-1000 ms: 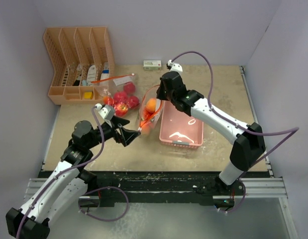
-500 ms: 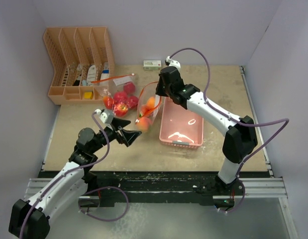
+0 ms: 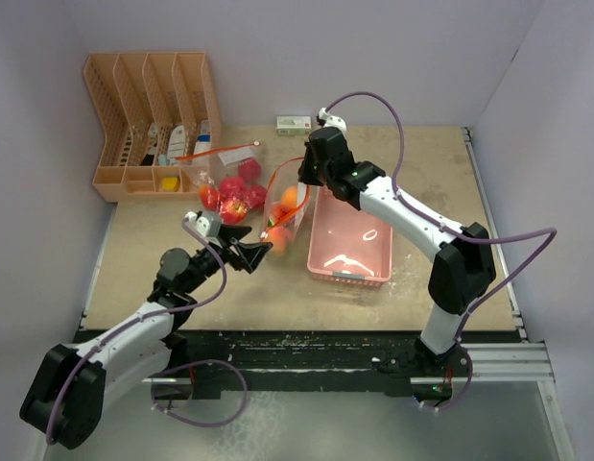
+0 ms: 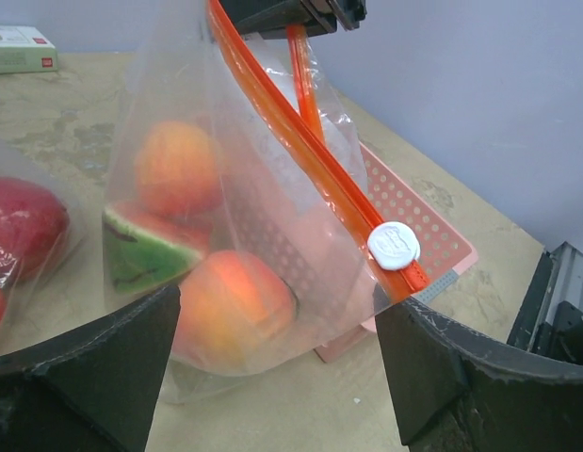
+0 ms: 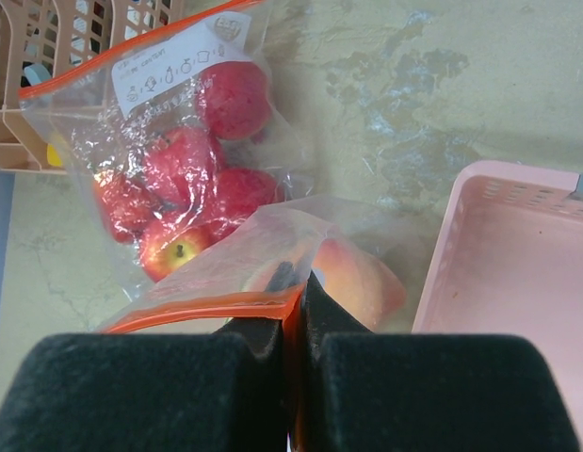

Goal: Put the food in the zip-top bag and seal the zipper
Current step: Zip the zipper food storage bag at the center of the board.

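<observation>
Left arm [image 3: 133, 327]: rooted at 7 o'clock, stretched low and forward toward the middle of the tabletop [image 3: 162, 259], wrist aimed at about 2 o'clock. Left jaws: spread wide, flanking the lower end of the zip-top bag [image 4: 263, 217] in the wrist view. Contact with the plastic impossible to judge.

Right arm [image 3: 412, 226]: rooted at 5 o'clock, elbow raised at 4 o'clock, forearm running back toward 12 o'clock, wrist tipped down over the bag's top. Right jaws: pressed together on the orange zipper [image 5: 211, 311] at the bag's upper end.

Zip-top bag: near the centre, just at 9 o'clock of the pink basket [image 3: 373, 252], hung upright from its top, lower end down on the tabletop. Two orange zipper tracks parted near the top, meeting lower down at a white slider [image 4: 396, 246] close to one left finger. Inside: at least two peaches [image 4: 178, 165], one high and one at the bottom, plus a watermelon slice [image 4: 145, 252] between them, rind outward.

Second clear bag [image 5: 169, 141]: flat on the tabletop at 10 o'clock of the centre, white label near its orange top strip, packed with red apples [image 5: 230, 99].

Peach-coloured file organizer [image 3: 148, 96]: at 10 o'clock by the back wall, small items in its lower slots, too small to identify.

Small box [image 3: 294, 124]: at 12 o'clock against the back wall.
</observation>
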You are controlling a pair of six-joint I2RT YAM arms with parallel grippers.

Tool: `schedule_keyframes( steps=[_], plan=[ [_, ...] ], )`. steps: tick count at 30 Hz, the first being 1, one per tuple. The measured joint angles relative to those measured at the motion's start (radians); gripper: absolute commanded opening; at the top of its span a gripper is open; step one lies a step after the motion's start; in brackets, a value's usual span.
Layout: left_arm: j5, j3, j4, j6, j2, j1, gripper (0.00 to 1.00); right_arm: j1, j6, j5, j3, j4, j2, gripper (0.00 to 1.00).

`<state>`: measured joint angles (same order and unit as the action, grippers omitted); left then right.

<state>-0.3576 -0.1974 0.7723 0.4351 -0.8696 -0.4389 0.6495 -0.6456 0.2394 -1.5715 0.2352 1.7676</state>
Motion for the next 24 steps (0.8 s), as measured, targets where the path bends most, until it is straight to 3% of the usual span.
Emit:
schedule_keyframes(
  steps=[6, 12, 15, 18, 20, 24],
  plan=[
    [0.013, 0.003, 0.113, 0.0, -0.064, 0.0, 0.83, 0.0, 0.0, -0.008, 0.0, 0.0, 0.0, 0.0],
    [0.013, 0.003, 0.185, 0.004, -0.124, 0.0, 0.7, 0.0, -0.003, -0.026, 0.0, -0.001, 0.0, 0.0],
    [0.012, 0.003, 0.218, 0.011, -0.154, 0.0, 0.54, 0.0, -0.003, -0.031, 0.0, -0.001, 0.0, 0.0],
    [0.003, 0.003, 0.248, 0.017, -0.18, 0.0, 0.49, 0.0, -0.003, -0.036, 0.0, -0.001, 0.0, 0.0],
    [-0.003, 0.003, 0.267, 0.019, -0.198, 0.0, 0.41, -0.001, -0.003, -0.045, 0.0, -0.001, 0.0, 0.0],
    [-0.011, -0.006, 0.287, 0.024, -0.222, 0.0, 0.06, -0.001, -0.003, -0.049, 0.01, -0.008, -0.002, 0.0]
  ],
)
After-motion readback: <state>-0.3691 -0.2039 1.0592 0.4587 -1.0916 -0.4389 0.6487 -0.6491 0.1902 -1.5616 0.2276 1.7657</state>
